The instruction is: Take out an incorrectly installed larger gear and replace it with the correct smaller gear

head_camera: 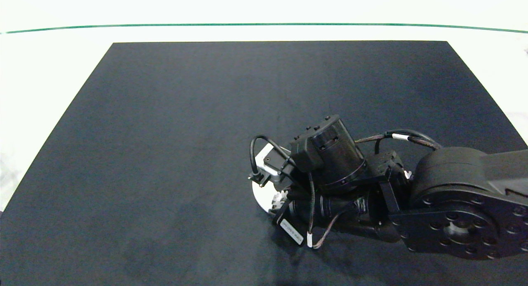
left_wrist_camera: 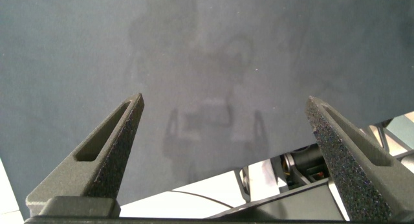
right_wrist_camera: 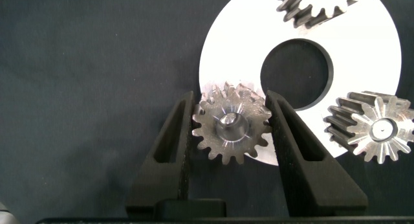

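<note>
In the right wrist view my right gripper (right_wrist_camera: 229, 98) is shut on the larger gear (right_wrist_camera: 231, 129), a silver spur gear with a pin showing in its centre. It sits at the edge of the white ring plate (right_wrist_camera: 226, 49), and one finger (right_wrist_camera: 173, 143) presses each side of it. Two narrower silver gears (right_wrist_camera: 374, 127) (right_wrist_camera: 310, 7) stand elsewhere on the plate. A loose smaller gear partly shows behind the right arm in the head view. From the head camera the right wrist (head_camera: 330, 154) covers most of the plate (head_camera: 260, 193). My left gripper (left_wrist_camera: 224, 100) hangs open over bare mat, away from the plate.
A dark mat (head_camera: 165, 154) covers the table, with white table surface (head_camera: 49, 79) around it. The right arm (head_camera: 453, 195) comes in from the right edge. The plate has a round hole (right_wrist_camera: 296, 72) in its middle.
</note>
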{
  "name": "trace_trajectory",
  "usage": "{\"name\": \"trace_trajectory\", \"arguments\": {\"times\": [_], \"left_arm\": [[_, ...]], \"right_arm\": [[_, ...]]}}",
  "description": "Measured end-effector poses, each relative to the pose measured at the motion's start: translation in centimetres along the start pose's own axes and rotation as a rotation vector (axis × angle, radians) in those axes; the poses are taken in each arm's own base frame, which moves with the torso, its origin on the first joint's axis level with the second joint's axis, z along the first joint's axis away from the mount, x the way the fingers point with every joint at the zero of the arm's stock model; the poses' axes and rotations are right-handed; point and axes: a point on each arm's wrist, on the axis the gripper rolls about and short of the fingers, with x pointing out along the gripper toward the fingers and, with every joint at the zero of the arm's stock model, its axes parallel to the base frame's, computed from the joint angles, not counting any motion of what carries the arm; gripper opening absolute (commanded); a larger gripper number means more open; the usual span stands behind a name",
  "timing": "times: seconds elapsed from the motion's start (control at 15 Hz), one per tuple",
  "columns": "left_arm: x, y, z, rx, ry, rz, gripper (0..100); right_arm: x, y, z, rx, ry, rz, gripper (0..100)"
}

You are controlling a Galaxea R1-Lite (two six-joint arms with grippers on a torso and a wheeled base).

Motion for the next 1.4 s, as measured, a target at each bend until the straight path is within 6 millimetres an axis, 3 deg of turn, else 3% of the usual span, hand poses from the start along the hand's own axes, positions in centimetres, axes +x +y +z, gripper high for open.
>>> {"name": "trace_trajectory", "arguments": {"times": [1.27, 1.33, 1.4], "left_arm": [[-0.03, -0.05, -0.33, 0.001, -0.002, -0.001, 100], [-0.03, -0.05, -0.34, 0.001, -0.001, -0.001, 100], [-0.02, -0.05, -0.34, 0.001, -0.001, -0.001, 100]], "right_arm": [[0.30, 0.49, -0.27, -0.012, 0.013, 0.008, 28], [0.30, 0.50, -0.27, -0.012, 0.014, 0.008, 100], [0.32, 0.50, -0.29, -0.012, 0.014, 0.008, 100]]}}
